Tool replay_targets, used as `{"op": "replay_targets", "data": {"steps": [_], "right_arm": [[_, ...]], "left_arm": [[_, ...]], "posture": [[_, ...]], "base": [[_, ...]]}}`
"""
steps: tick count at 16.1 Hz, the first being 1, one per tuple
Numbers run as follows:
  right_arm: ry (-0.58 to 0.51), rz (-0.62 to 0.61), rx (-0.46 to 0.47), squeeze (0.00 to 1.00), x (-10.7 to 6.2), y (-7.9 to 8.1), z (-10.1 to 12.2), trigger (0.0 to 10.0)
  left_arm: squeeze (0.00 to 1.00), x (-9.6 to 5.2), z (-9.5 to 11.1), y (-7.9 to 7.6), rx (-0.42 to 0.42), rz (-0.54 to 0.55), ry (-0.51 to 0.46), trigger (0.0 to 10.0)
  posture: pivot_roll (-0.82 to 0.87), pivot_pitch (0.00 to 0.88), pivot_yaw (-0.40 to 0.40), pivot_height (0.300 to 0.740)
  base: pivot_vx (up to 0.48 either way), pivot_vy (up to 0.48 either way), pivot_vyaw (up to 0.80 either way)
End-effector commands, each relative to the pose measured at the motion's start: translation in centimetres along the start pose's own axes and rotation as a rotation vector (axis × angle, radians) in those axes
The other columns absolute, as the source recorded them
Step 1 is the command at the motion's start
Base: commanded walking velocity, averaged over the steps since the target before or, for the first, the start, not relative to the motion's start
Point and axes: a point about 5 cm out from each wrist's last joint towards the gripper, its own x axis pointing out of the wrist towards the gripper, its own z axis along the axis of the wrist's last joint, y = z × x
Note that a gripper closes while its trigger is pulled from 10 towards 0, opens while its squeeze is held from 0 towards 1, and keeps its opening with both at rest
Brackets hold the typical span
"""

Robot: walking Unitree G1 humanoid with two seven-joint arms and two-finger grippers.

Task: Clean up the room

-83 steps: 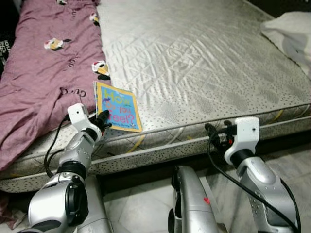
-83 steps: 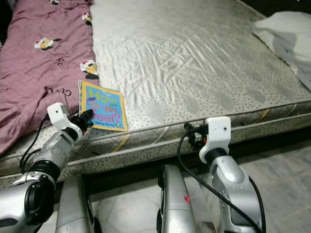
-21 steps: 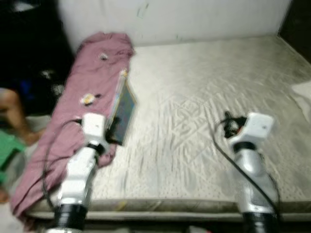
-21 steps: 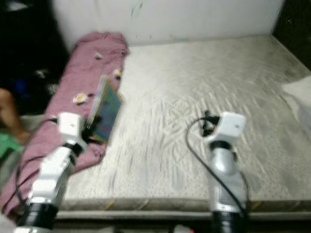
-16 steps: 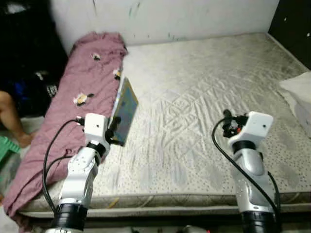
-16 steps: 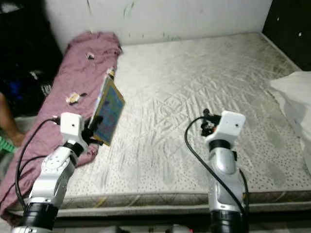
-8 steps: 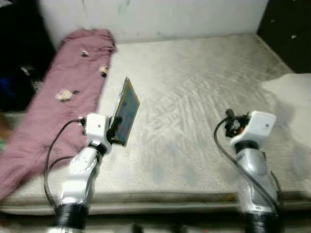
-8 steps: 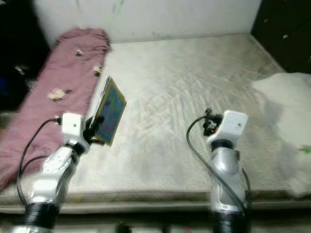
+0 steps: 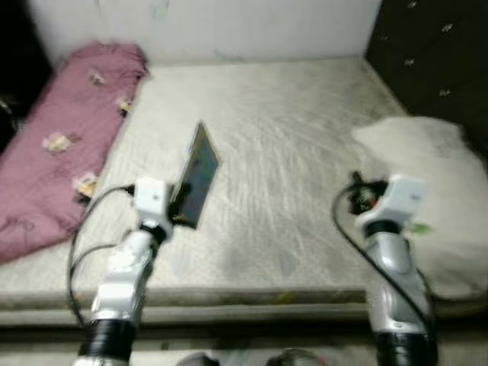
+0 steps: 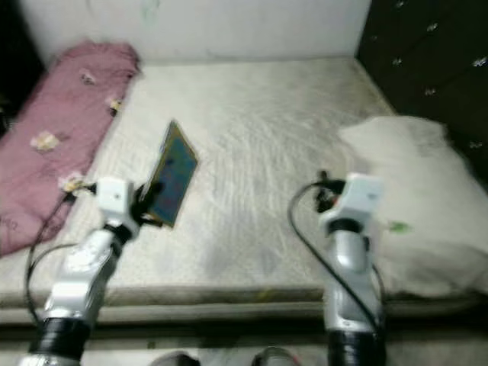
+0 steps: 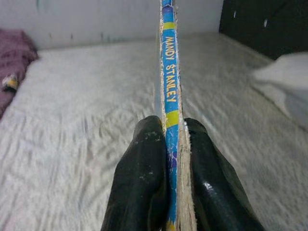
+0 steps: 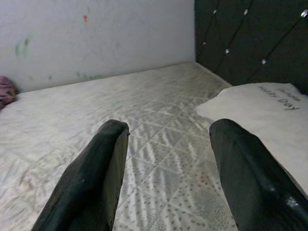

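Note:
My left gripper is shut on a thin blue and yellow children's book, held on edge above the bare mattress. In the left wrist view the book's spine stands clamped between the two black fingers. My right gripper hangs open over the mattress near a white pillow, with nothing between its fingers.
A pink patterned blanket lies bunched along the mattress's left side. A dark tufted headboard rises at the right, a white wall at the back. The mattress's front edge runs just below my arms.
The camera has swung right: the blanket slid left and the pillow and headboard came further in. The book, lifted off the mattress edge five seconds ago, stays held in my left gripper.

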Motion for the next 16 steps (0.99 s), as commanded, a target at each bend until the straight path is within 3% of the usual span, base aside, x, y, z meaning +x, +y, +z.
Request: {"op": "replay_targets", "data": {"steps": [1,6,12,16], "right_arm": [[-0.006,-0.002,0.001,0.0,0.14,-0.05,0.26,10.0],[-0.005,-0.001,-0.008,0.0,0.06,-0.18,0.27,10.0],[-0.002,0.0,-0.01,0.0,0.02,-0.22,0.21,10.0],[-0.003,0.002,-0.012,0.0,0.1,-0.24,0.22,10.0]], "left_arm": [[0.0,0.27,1.5,0.59,0.015,0.023,-0.061,10.0],[0.0,0.44,1.5,0.5,0.005,0.022,-0.074,10.0],[0.0,0.3,1.85,0.58,-0.019,-0.002,-0.11,10.0],[0.0,0.32,1.92,0.53,-0.031,-0.013,-0.118,10.0]], "posture": [[-0.09,0.0,0.094,0.74],[-0.1,0.0,0.089,0.74],[-0.1,0.0,0.088,0.74],[-0.1,0.0,0.086,0.74]], "base": [[0.0,-0.472,0.0],[0.0,-0.436,0.0],[0.0,0.0,0.0],[0.303,0.0,-0.15]]}}
